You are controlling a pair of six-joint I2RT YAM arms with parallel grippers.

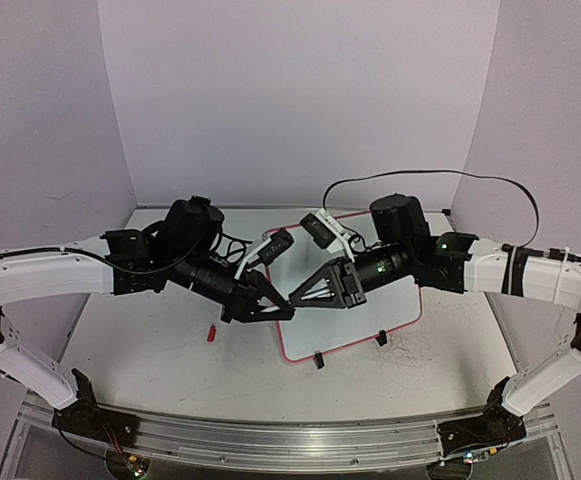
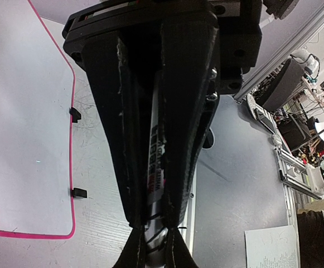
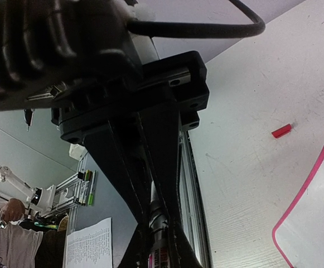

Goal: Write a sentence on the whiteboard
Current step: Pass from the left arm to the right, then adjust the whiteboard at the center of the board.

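The whiteboard (image 1: 402, 298), white with a pink frame and two black clip feet (image 1: 319, 360), lies flat at centre right; no lettering shows on it, so the sentence is not in view. My left gripper (image 1: 286, 311) and right gripper (image 1: 296, 298) meet tip to tip over the board's left edge. Both are shut on one marker (image 2: 157, 162), which has a white barrel with a printed label. In the left wrist view the left gripper (image 2: 153, 226) clamps the barrel. In the right wrist view the right gripper (image 3: 159, 223) clamps the marker's (image 3: 158, 215) narrow grey end. The whiteboard also shows in the left wrist view (image 2: 22, 139).
A small red cap (image 1: 211, 331) lies on the table left of the board, also in the right wrist view (image 3: 281, 130). An aluminium rail (image 1: 270, 440) runs along the near table edge. A black cable (image 1: 420, 178) loops above the right arm. Purple walls close the back and sides.
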